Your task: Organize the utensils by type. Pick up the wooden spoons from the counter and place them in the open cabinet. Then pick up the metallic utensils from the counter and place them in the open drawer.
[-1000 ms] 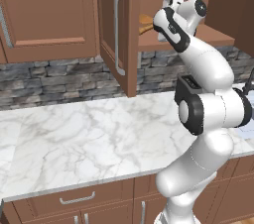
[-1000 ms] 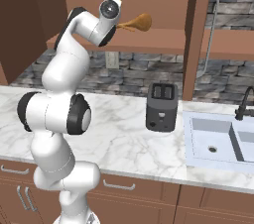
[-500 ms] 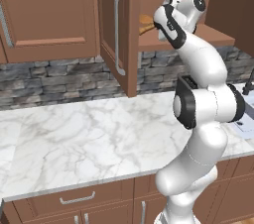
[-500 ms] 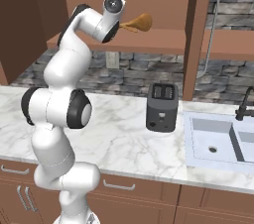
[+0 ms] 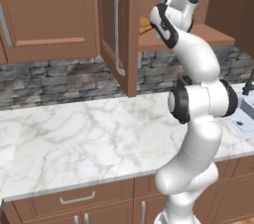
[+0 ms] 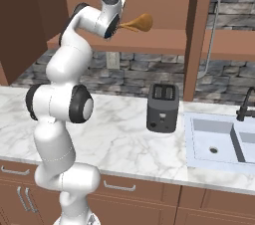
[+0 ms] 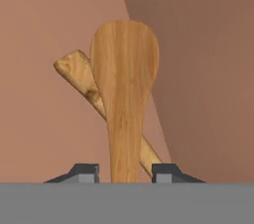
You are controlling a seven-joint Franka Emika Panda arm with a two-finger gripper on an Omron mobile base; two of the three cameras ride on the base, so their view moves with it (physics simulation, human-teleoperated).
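I've got the gripper (image 7: 125, 173) open around the handle of the large wooden spoon (image 7: 125, 99), bowl thrust forward into the open cabinet (image 6: 164, 40) on its shelf (the other wooden spoon (image 7: 82, 82) already lies there, crossing behind), ready to drop it beside its mate.
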